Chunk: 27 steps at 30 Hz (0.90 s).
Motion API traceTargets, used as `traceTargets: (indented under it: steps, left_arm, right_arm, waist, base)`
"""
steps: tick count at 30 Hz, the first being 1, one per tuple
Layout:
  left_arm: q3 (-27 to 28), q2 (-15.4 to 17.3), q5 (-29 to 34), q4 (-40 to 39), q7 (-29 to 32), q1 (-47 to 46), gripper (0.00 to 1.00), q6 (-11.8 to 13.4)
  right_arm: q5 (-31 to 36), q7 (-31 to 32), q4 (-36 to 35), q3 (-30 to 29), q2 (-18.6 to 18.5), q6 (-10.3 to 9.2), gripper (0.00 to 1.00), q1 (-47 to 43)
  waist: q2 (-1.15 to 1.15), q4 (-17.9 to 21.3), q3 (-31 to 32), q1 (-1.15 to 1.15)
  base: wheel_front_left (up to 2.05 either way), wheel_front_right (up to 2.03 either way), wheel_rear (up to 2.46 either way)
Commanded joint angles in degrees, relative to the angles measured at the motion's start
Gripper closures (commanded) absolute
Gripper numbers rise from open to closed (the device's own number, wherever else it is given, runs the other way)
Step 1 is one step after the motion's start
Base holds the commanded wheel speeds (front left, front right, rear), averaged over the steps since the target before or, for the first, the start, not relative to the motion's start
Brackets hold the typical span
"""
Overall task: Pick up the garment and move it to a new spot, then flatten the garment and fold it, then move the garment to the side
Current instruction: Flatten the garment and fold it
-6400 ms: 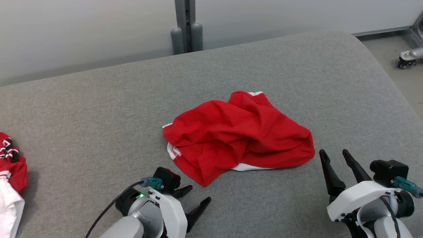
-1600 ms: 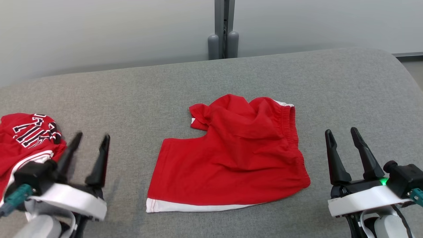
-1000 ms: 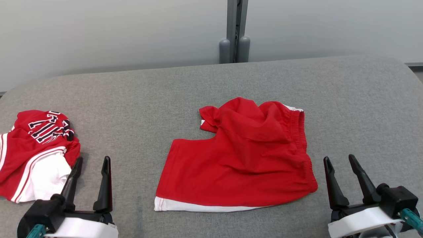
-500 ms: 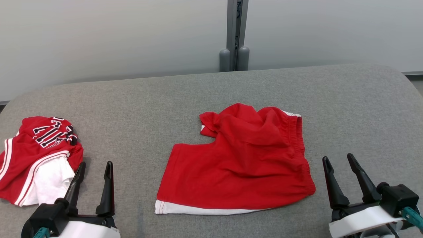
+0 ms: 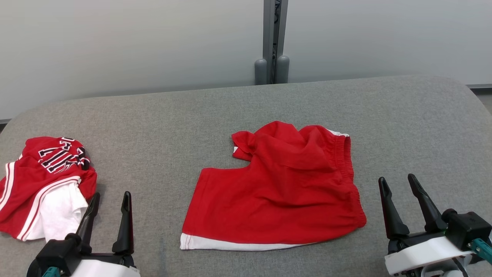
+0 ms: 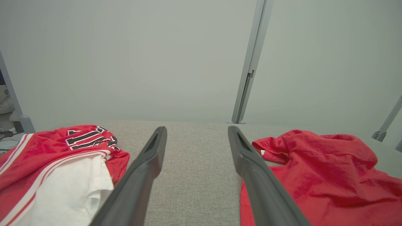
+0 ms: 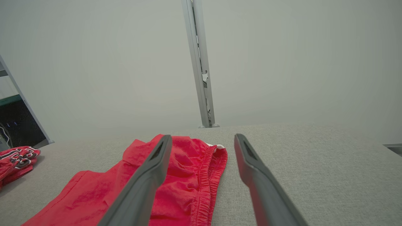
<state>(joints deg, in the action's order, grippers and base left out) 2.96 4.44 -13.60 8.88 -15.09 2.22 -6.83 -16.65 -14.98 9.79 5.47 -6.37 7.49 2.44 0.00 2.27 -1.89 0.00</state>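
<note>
Because the red shorts (image 5: 280,192) are thin, limp cloth, they should be light and will likely sag and crease wherever they are lifted. They lie in the middle of the grey bench (image 5: 161,123), mostly flat but bunched toward its far edge. The elastic waistband (image 5: 346,161) on the right and the white trim (image 5: 230,243) nearest the front edge look the firmest places to pinch. Left gripper (image 5: 111,194) and right gripper (image 5: 396,177) flank the shorts, jaws apart and empty. A crumpled jersey (image 5: 46,181) sits by the bench's left edge.
</note>
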Motion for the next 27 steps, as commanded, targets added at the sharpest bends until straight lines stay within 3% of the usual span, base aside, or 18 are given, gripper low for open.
traceTargets:
  steps: [1,7,11,16,19,27]
  left_arm:
    - [0.38,0.02,0.34,0.14,-0.09,0.03,0.0,-0.23]
    - [0.56,-0.46,-0.21,-0.17,-0.09,-0.27,0.0,-0.6]
    - [-0.62,-0.23,-2.56,1.06,-0.06,0.54,0.0,-0.66]
    - [-5.99,3.11,-6.68,4.47,1.65,-0.4,0.0,-0.67]
    - [-11.09,5.68,-9.79,4.94,6.69,-0.85,0.0,-0.68]
    - [-17.12,10.64,-14.6,3.62,16.76,-2.22,0.0,-0.69]
  right_arm:
    - [0.4,-0.31,-0.03,-0.14,-0.29,0.01,0.0,0.32]
    - [0.23,-0.31,0.85,0.56,-0.97,0.01,0.0,0.15]
    - [-2.81,1.92,2.28,5.12,-5.42,0.0,0.0,0.77]
    - [-5.9,6.92,4.36,7.79,-10.94,0.01,0.0,0.69]
    - [-7.99,10.13,5.52,11.46,-12.83,0.01,0.0,1.05]
    - [-12.31,12.6,12.43,16.82,-11.79,0.01,0.0,5.65]
  waist:
    - [0.0,-0.02,0.04,0.0]
    - [0.0,-0.02,0.23,0.0]
    - [0.0,0.32,0.13,0.0]
    - [0.0,0.38,-0.26,0.0]
    - [0.0,0.43,-1.25,0.0]
    - [0.0,0.45,-4.14,0.0]
  base:
    - [0.0,0.0,0.0]
    - [0.0,0.0,0.0]
    - [0.0,0.0,0.0]
    - [0.0,0.0,0.0]
    - [0.0,0.0,0.0]
    - [0.0,0.0,0.0]
